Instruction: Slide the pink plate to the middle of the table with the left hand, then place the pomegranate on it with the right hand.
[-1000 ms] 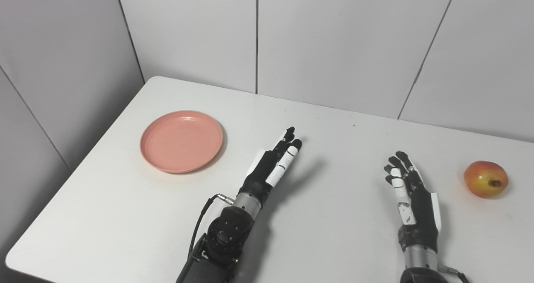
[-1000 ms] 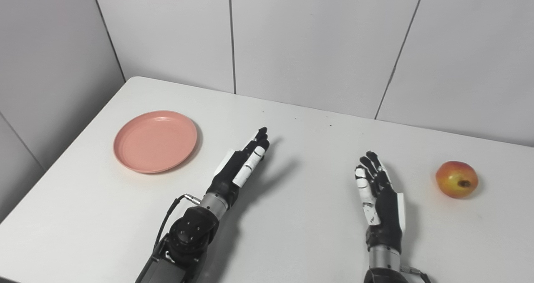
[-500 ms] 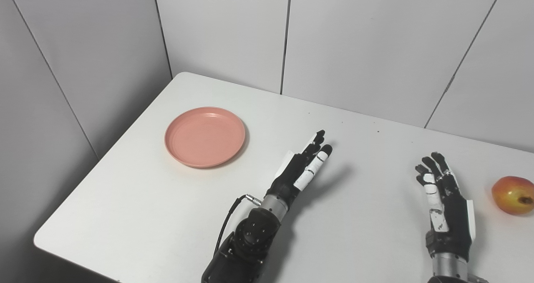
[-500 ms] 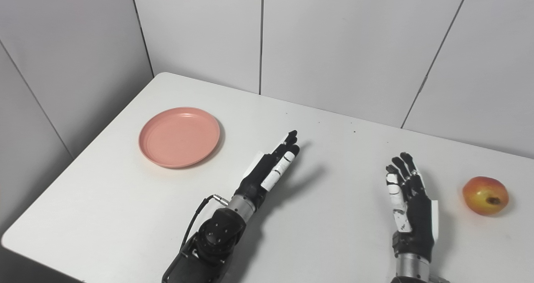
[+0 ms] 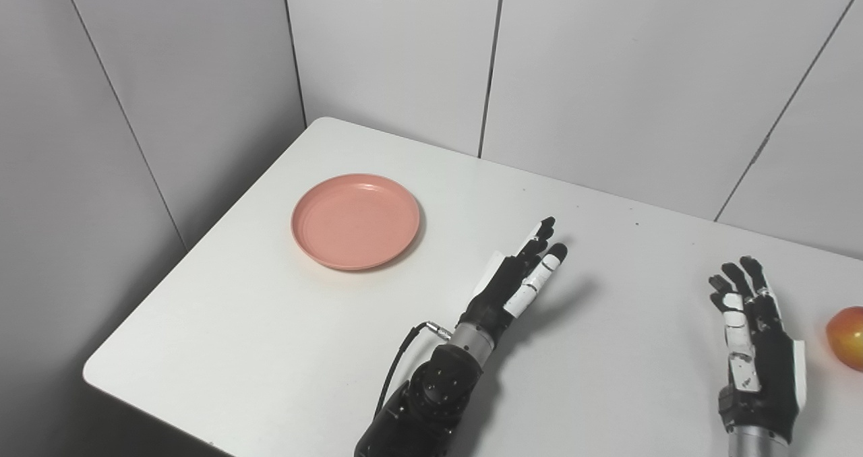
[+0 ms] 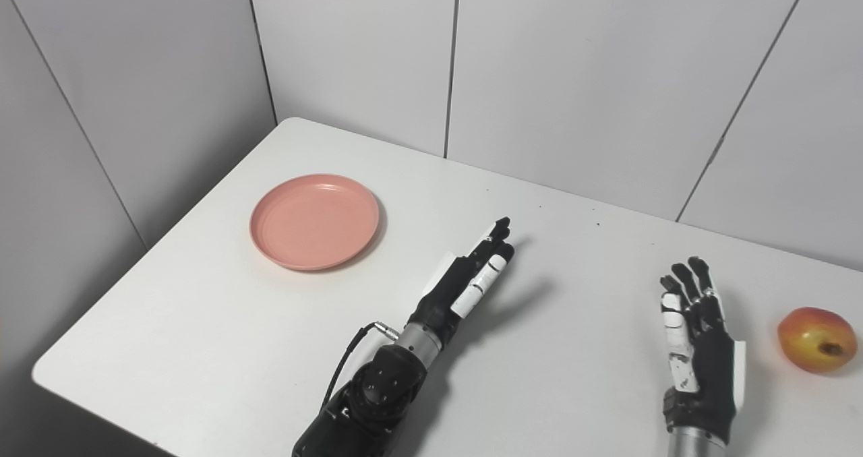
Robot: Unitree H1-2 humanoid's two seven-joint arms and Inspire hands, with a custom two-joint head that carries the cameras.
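Observation:
The pink plate [image 5: 355, 220] lies flat on the left part of the white table [image 5: 283, 349], with nothing on it. My left hand [image 5: 518, 278] hovers near the table's middle, to the right of the plate and apart from it, its fingers straight and held together, holding nothing. Over the right side my right hand [image 6: 698, 336] stands open with fingers spread. The red-yellow pomegranate [image 6: 817, 340] rests on the table just right of that hand, untouched; in the left eye view the pomegranate [image 5: 848, 338] is cut by the picture's edge.
Grey panelled walls [image 5: 607, 73] stand close behind the table and along its left side. The table's left front corner [image 5: 91, 375] and near edge are in view.
The camera has turned left, so the whole picture has shifted to the right. The hands, plate and pomegranate keep their places relative to one another.

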